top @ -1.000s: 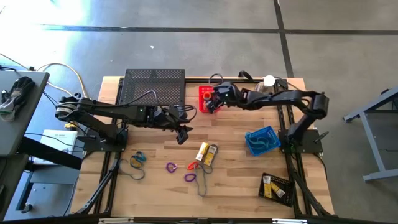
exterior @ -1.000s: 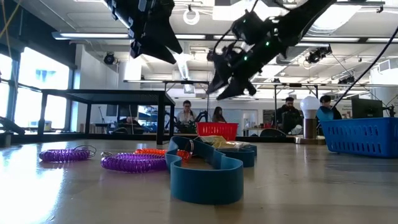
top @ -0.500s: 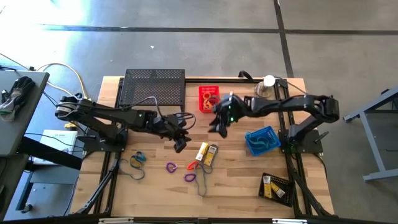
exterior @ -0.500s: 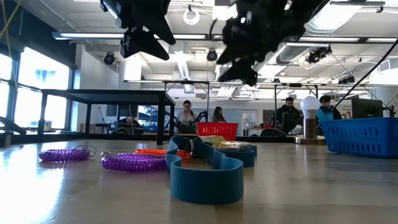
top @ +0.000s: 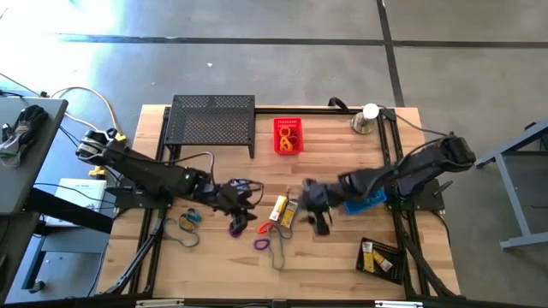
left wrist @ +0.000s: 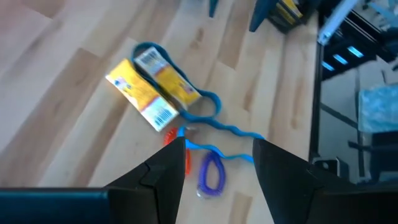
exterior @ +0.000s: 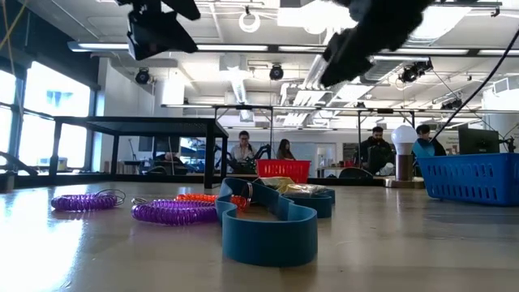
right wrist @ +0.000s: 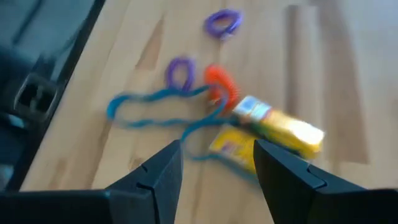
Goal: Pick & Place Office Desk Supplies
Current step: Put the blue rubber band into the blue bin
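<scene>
Two yellow-and-white boxes [top: 285,211] lie side by side mid-table, with a thin blue band loop [left wrist: 214,115] draped over them. Beside them lie an orange coil [right wrist: 221,81] and purple coils [top: 235,229] [top: 262,244]. My left gripper [top: 242,214] hovers open just left of the boxes, above the nearest purple coil; its wrist view looks past the open fingers [left wrist: 217,146] at the boxes [left wrist: 155,84]. My right gripper [top: 318,212] hovers open just right of the boxes, and its fingers [right wrist: 216,149] frame them [right wrist: 273,134].
A red basket [top: 288,135] with orange and yellow loops sits at the far middle, next to the black mesh shelf [top: 212,120]. The silver dome [top: 366,117] stands at the far right. A blue bin [top: 366,195] sits under my right arm; a black tray [top: 379,255] with boxes is near right.
My right gripper has swung away from the red basket toward the near edge and now stands beside the yellow boxes. My left gripper has moved toward the near edge and slightly left, over the purple coil. Nothing on the table has moved.
</scene>
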Robot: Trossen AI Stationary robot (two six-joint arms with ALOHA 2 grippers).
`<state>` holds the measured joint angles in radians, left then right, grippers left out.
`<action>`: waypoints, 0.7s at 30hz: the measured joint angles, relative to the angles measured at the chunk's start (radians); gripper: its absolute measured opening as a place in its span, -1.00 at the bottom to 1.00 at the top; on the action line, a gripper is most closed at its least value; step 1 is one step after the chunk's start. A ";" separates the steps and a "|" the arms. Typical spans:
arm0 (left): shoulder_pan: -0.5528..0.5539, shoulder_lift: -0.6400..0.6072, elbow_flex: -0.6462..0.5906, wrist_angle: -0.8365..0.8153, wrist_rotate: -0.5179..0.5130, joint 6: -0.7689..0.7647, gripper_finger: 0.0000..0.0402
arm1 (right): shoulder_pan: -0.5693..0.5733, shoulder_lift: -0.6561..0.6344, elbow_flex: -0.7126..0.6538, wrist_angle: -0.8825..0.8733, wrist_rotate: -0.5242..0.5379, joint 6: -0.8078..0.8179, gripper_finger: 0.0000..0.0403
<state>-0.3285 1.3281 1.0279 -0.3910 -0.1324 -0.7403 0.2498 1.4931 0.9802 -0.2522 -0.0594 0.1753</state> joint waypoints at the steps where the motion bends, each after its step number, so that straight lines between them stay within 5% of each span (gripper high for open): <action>1: -0.010 0.000 0.000 0.000 0.000 -0.001 -0.09 | 0.032 0.007 0.000 -0.005 0.031 -0.004 -0.09; 7: -0.046 0.000 0.000 0.001 0.000 -0.001 -0.09 | 0.150 0.045 0.000 0.010 0.219 0.052 -0.09; 11: -0.075 0.000 0.000 -0.021 0.061 -0.001 -0.09 | 0.194 0.079 0.000 0.048 0.214 0.198 -0.09; 16: -0.113 0.000 0.000 -0.101 0.273 -0.025 -0.09 | 0.233 0.138 0.040 0.073 0.183 0.557 -0.09; 21: -0.195 0.000 -0.001 -0.185 0.299 -0.079 -0.09 | 0.245 0.233 0.220 0.038 0.164 0.609 -0.09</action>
<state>-0.5234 1.3281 1.0267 -0.5761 0.1661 -0.8193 0.4951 1.7260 1.2005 -0.2142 0.1048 0.7845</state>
